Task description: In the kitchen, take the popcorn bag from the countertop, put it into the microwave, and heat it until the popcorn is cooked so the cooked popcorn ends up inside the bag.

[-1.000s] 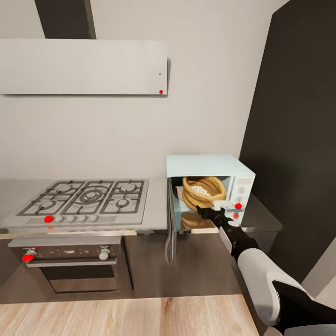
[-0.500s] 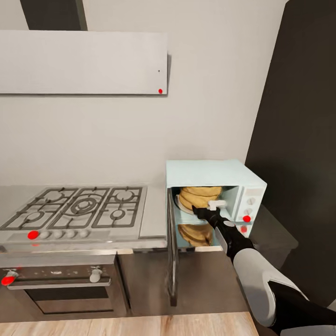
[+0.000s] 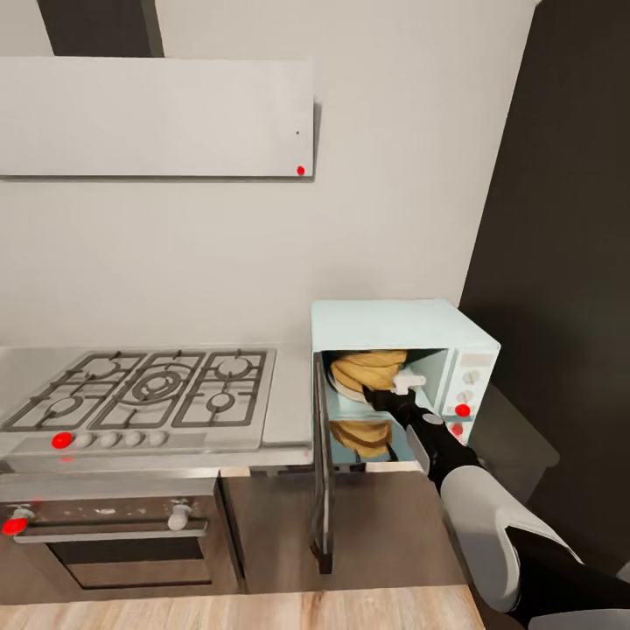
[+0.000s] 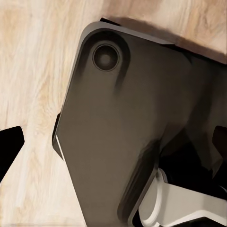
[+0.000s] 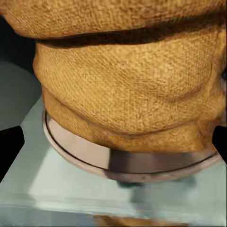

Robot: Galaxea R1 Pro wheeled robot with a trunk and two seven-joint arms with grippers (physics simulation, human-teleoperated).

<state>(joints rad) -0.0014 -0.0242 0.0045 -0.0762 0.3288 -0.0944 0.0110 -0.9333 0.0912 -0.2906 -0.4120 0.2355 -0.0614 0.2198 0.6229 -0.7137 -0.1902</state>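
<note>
The bag (image 3: pixel 367 372) sits inside the microwave (image 3: pixel 398 367) on a round plate (image 5: pixel 127 163), with the microwave door (image 3: pixel 322 464) swung open toward the stove (image 3: pixel 144 394) on the bench (image 3: pixel 289 411). The right pincer (image 3: pixel 404 385) is at the microwave opening, against the bag; whether it is clenched on the bag or released cannot be told. The left wrist view faces the robot's dark base (image 4: pixel 123 137) over the wooden floor (image 4: pixel 33 85).

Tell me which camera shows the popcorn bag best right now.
The right wrist view: the popcorn bag looms close, its woven side sitting on the round turntable plate. The head view shows it small inside the open microwave, partly behind the right gripper. The left wrist view faces the floor.
</note>
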